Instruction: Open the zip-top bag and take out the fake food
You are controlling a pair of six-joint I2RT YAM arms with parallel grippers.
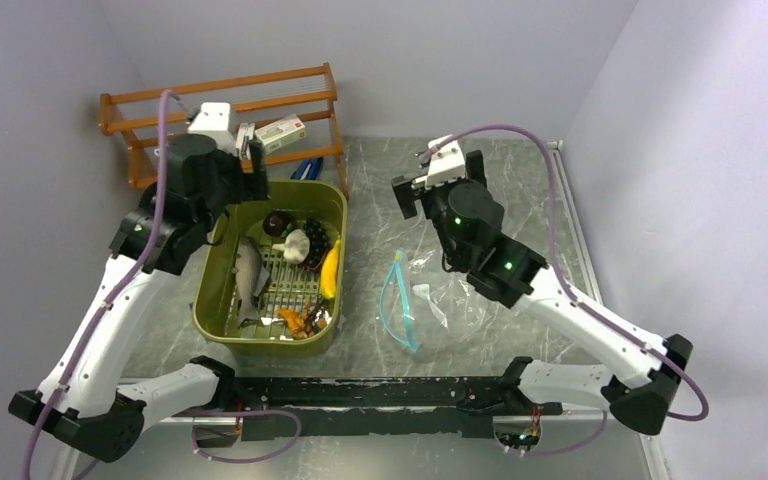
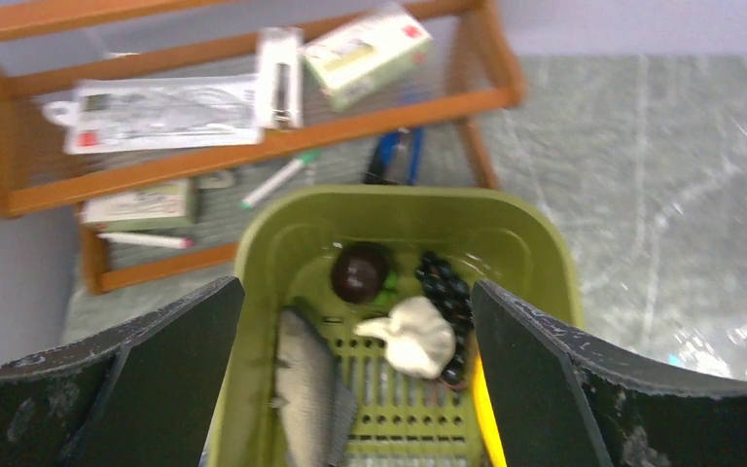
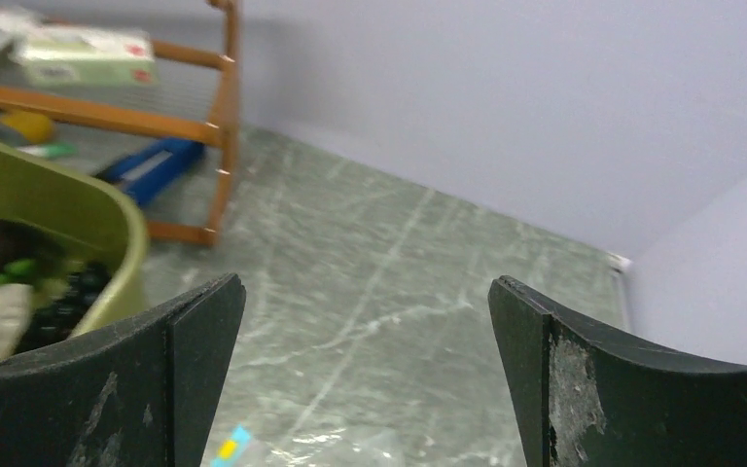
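Right of olive bin [image 1: 260, 342] | zip-top bag [image 1: 425, 293] seemed light, limp, slippery; best pinched at zip strip [image 1: 400, 262] | left end effector [image 2: 357, 285], right end effector [image 3: 366, 280] were spread wide, empty.

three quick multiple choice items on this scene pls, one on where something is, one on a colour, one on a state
1. Where does the zip-top bag lie?
A flat on the table, right of the olive bin
B inside the bin
C held up in the air

2. What colour is the bag's zip strip?
A red
B light teal
C black

3. How do the left claw and right claw stand?
A both shut on the bag
B one open, one shut
C both open, empty

Answers:
1 A, the top view shows it on bare tabletop beside the bin.
2 B, the strip reads teal against the grey table.
3 C, each wrist view shows a wide, empty gap.
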